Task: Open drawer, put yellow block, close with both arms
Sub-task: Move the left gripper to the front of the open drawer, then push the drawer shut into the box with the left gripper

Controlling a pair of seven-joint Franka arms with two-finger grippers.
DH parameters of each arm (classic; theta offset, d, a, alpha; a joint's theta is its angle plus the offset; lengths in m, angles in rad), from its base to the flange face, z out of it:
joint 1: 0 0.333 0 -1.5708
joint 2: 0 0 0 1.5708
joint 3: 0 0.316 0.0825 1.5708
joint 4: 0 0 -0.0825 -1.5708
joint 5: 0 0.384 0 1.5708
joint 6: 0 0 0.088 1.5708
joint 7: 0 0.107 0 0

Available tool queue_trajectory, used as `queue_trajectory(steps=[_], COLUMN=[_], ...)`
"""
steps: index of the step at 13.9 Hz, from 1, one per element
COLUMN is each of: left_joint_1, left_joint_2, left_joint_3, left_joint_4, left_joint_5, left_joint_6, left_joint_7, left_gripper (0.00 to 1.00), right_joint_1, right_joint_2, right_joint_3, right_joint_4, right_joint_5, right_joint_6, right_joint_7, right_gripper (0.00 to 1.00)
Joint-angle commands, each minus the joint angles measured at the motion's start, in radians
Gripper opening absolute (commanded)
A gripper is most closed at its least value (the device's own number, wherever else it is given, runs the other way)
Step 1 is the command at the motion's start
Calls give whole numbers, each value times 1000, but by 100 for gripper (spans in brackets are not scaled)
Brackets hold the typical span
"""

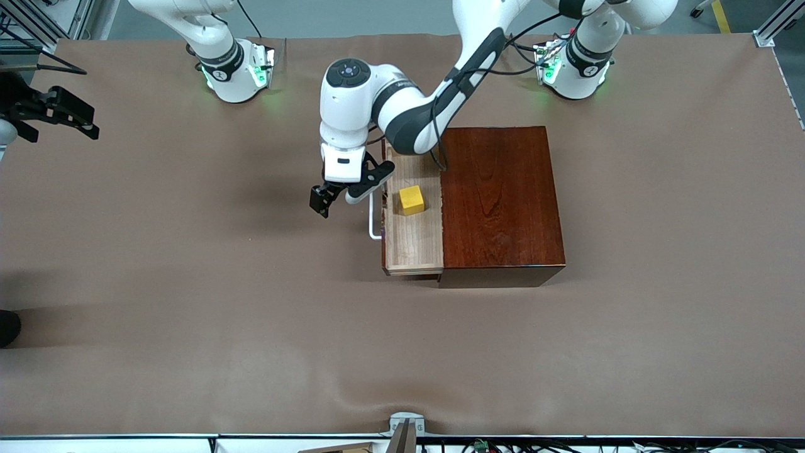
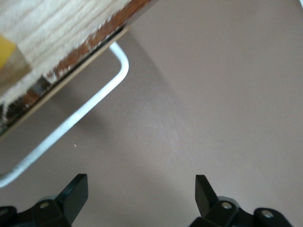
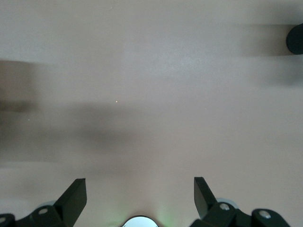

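The drawer stands pulled out of the dark mahogany box, its white bar handle toward the right arm's end. The yellow block lies in the pale tray. My left gripper is open and empty, over the bare table just beside the handle. In the left wrist view the gripper faces the table, with the handle, the drawer front and a corner of the block in sight. My right gripper waits open and empty at the right arm's end of the table.
Brown paper covers the table. A dark round object sits at the table's edge at the right arm's end; it also shows in the right wrist view. A metal bracket sits at the edge nearest the front camera.
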Motion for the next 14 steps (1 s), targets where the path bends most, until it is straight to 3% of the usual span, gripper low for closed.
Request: queue_trajectory(steps=[1, 14], left_joint_1=[-33, 19], left_joint_2=[30, 49], left_joint_3=[39, 42], left_joint_4=[33, 21], left_joint_5=[17, 17], left_joint_6=[5, -193], left_joint_7=[-99, -117], left_gripper=[100, 100], right_joint_1=[-19, -25], right_joint_2=[-5, -5], right_joint_3=[10, 8], right_joint_4=[1, 1], right_joint_5=[22, 27], right_joint_6=[2, 0], right_joint_7=[-11, -11], right_gripper=[100, 100])
